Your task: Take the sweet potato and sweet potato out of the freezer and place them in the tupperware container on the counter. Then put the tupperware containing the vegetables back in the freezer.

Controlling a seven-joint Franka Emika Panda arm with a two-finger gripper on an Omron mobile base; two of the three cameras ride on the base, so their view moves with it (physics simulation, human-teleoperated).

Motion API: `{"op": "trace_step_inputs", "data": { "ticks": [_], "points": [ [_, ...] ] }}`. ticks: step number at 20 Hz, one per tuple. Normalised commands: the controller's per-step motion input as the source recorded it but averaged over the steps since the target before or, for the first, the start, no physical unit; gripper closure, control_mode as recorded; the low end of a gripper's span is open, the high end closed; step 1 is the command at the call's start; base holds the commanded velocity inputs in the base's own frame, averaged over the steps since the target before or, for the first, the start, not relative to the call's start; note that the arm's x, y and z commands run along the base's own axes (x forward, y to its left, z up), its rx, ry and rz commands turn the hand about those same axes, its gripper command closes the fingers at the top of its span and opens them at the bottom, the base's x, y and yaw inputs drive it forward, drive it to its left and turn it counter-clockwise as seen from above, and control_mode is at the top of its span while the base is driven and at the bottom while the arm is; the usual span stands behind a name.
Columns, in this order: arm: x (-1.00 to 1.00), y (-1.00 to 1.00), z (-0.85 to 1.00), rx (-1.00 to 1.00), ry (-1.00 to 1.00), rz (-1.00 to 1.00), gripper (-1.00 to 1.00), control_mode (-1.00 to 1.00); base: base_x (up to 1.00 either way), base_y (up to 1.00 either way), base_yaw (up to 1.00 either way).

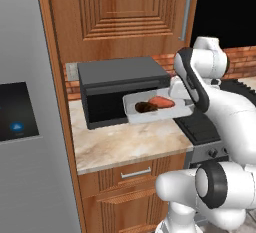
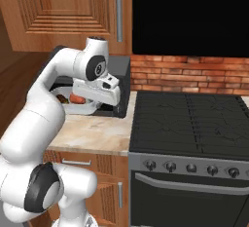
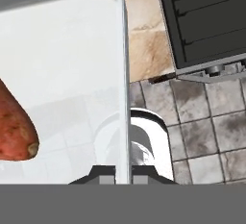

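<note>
Jaws clenched on tray [image 1: 150,113] rim, tray lifted above tabletop [image 1: 125,147]; two sweet potatoes [image 1: 161,102] inside. Keep level swinging toward freezer.

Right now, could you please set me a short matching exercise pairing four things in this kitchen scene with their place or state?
Things:
1. tubers
2. tupperware
3. microwave
4. end effector

Place or state:
A. black, standing on the counter
B. shut on the tray's rim
C. lying inside the tray
D. held up in the air, above the counter

Pairs: 1-C, 2-D, 3-A, 4-B
</note>
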Motion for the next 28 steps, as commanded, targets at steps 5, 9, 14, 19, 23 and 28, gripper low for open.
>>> {"op": "trace_step_inputs", "data": {
  "ticks": [5, 9, 14, 19, 23, 28],
  "points": [
    [-0.59, 0.00, 0.47, 0.07, -0.02, -0.17, 1.00, -1.00, 0.00, 0.00, 0.00],
    [-0.57, 0.00, 0.24, 0.02, -0.13, -0.22, 1.00, -1.00, 0.00, 0.00, 0.00],
    [-0.67, 0.00, 0.15, 0.00, -0.21, -0.21, 1.00, -1.00, 0.00, 0.00, 0.00],
    [-0.56, 0.00, 0.18, 0.00, -0.27, -0.17, 1.00, -1.00, 0.00, 0.00, 0.00],
    [-0.54, 0.00, 0.12, 0.00, -0.38, -0.12, 1.00, -1.00, 0.00, 0.00, 0.00],
    [-0.38, 0.00, 0.16, 0.00, -0.33, -0.11, 1.00, -1.00, 0.00, 0.00, 0.00]
  ]
}}
